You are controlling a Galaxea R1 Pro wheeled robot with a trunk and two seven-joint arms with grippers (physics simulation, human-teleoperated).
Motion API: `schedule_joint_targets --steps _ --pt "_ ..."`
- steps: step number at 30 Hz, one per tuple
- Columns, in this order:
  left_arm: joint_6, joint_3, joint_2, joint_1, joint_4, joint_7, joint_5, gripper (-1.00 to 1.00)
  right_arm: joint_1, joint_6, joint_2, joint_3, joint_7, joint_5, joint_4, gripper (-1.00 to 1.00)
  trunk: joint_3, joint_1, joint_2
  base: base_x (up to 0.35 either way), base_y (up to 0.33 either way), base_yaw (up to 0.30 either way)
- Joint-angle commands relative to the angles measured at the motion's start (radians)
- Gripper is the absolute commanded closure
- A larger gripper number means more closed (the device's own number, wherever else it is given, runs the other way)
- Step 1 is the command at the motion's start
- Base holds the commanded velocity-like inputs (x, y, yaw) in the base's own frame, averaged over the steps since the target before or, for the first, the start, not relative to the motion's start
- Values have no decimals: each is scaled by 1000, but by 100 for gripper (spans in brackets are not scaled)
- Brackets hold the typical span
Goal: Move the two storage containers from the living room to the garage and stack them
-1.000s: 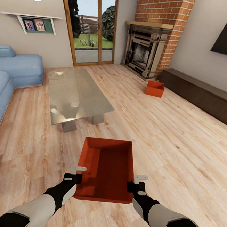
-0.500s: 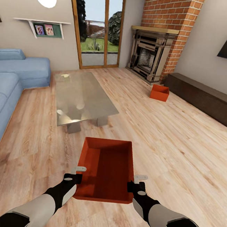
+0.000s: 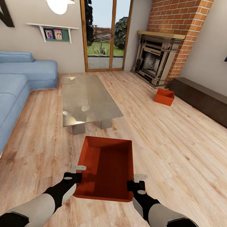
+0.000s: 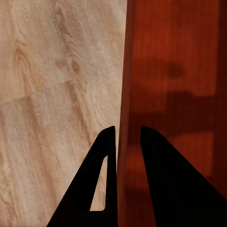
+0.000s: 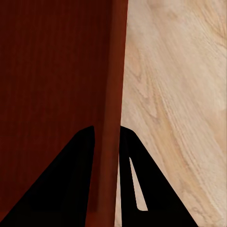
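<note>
Underfoot we have light wood-plank flooring [image 3: 179, 148] running through the living room, with a blue sofa [image 3: 11, 85] at the left, a glass coffee table [image 3: 88, 98] ahead, wood-framed glass doors [image 3: 105, 28] at the far wall and a red-brick fireplace [image 3: 161, 55] at the far right. A dark low cabinet [image 3: 209, 102] lines the right wall.

We carry one orange-red storage container [image 3: 107, 168] near us, lifted above the planks. Our left end effector [image 3: 75, 175] pinches its left wall, one finger outside and one inside, as the left wrist view [image 4: 124, 142] shows. Our right end effector [image 3: 137, 183] pinches the right wall the same way [image 5: 108, 137].

Against the earlier frames, the whole view has swung: the doors, fireplace and table sit further right in the picture, more of the sofa shows at the left, and a dark shape has come in at the upper left edge. The held bin keeps its place between our arms.

We count two storage containers: the held one and a second container [image 3: 164, 97] resting on the planks at the far right, near the fireplace and just beside the cabinet's end. We count two end effectors, one sofa, one table.
</note>
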Motion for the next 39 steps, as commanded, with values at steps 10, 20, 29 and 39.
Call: schedule_joint_targets --steps 10,20,29,39 --pt "0 42 1 -1 -6 10 -16 100 0 -6 0 -18 -5 -19 20 100 15 0 0 0 0 117" --pt "0 42 1 -1 -6 10 -16 100 0 -6 0 -17 -5 -19 20 100 30 0 0 0 0 117" --pt "0 42 1 -1 -6 10 -16 100 0 -6 0 -17 -5 -19 20 100 44 0 0 0 0 117" --pt "0 42 1 -1 -5 10 -16 100 0 -6 0 -17 -5 -19 20 100 59 0 0 0 0 117"
